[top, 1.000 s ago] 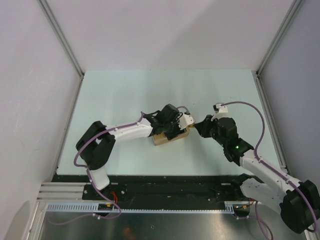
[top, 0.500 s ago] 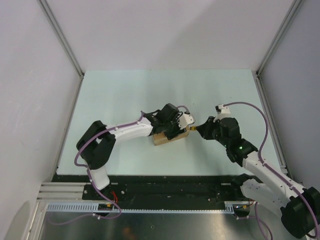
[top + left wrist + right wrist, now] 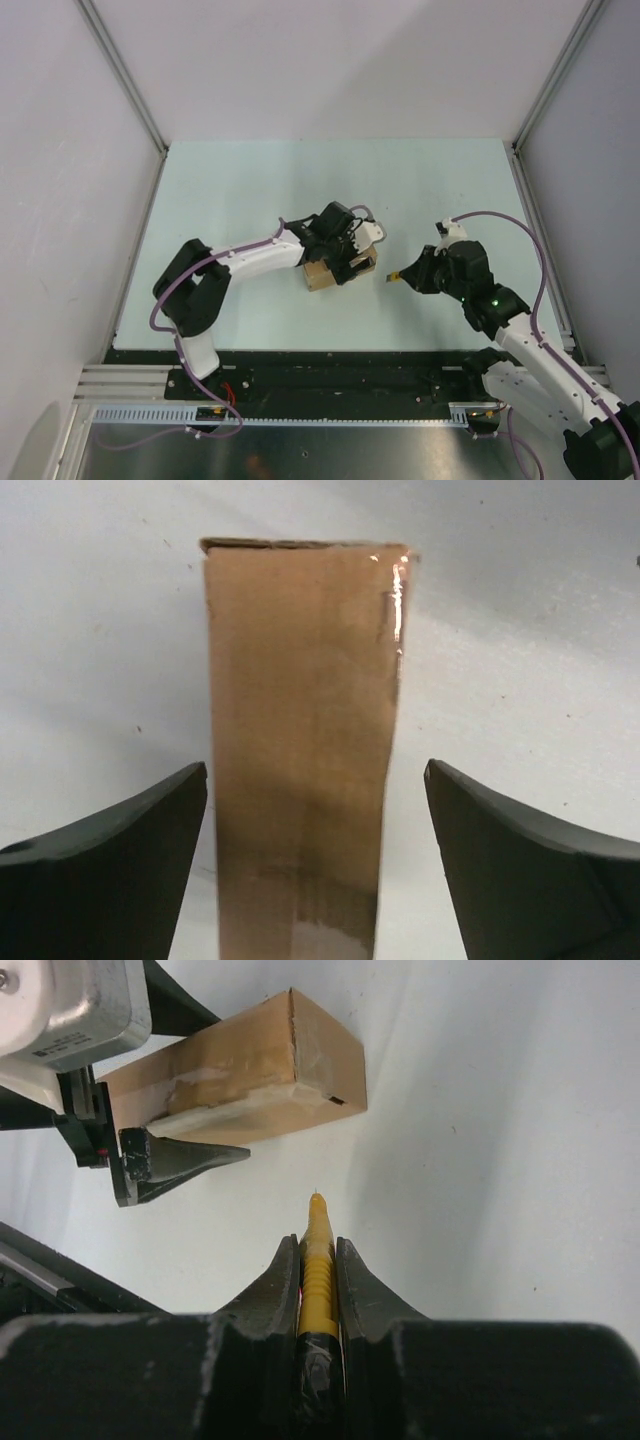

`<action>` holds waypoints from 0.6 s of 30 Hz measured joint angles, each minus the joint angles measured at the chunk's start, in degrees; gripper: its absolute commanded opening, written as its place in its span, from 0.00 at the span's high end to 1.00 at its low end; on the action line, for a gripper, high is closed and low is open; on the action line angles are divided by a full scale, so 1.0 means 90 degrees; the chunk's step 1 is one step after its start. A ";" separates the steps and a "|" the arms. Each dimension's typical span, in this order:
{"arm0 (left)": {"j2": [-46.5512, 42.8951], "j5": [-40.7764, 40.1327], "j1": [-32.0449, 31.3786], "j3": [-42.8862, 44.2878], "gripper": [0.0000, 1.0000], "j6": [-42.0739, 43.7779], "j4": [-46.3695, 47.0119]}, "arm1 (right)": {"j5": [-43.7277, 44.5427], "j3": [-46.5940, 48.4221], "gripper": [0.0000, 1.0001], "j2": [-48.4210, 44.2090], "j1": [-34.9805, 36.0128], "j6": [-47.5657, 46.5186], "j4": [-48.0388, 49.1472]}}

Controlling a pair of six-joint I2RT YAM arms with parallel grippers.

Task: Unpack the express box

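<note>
The express box [image 3: 325,274] is a small brown carton lying on the pale table. In the left wrist view the express box [image 3: 300,750] runs lengthwise between my left gripper's fingers, with a gap on each side. My left gripper [image 3: 352,262] is open and straddles the box. My right gripper [image 3: 412,274] is shut on a slim yellow-and-black utility knife [image 3: 318,1260], its tip pointing toward the box's end [image 3: 325,1060] from a short distance. The box's top shows a pale taped seam [image 3: 215,1085].
White walls with metal frame posts [image 3: 125,75] border the table on the left, back and right. The arm bases stand at a black rail [image 3: 330,365] along the near edge.
My right gripper has drawn back to the right and toward the near edge with the knife, away from the box's end. My left gripper has stayed over the box.
</note>
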 measured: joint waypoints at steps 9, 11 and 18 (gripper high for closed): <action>-0.0284 0.0204 0.0126 0.0884 0.00 -0.0270 -0.0415 | 0.0000 0.0034 1.00 -0.0005 -0.0034 0.0044 -0.0058; -0.0498 0.0202 0.0165 0.1037 0.00 -0.0389 -0.0364 | 0.0000 0.0039 1.00 0.0078 -0.0019 0.0041 -0.0015; -0.1217 -0.0197 0.0923 0.0945 0.31 -0.1341 -0.0204 | 0.0381 0.0044 1.00 0.0753 0.0602 0.0073 0.0335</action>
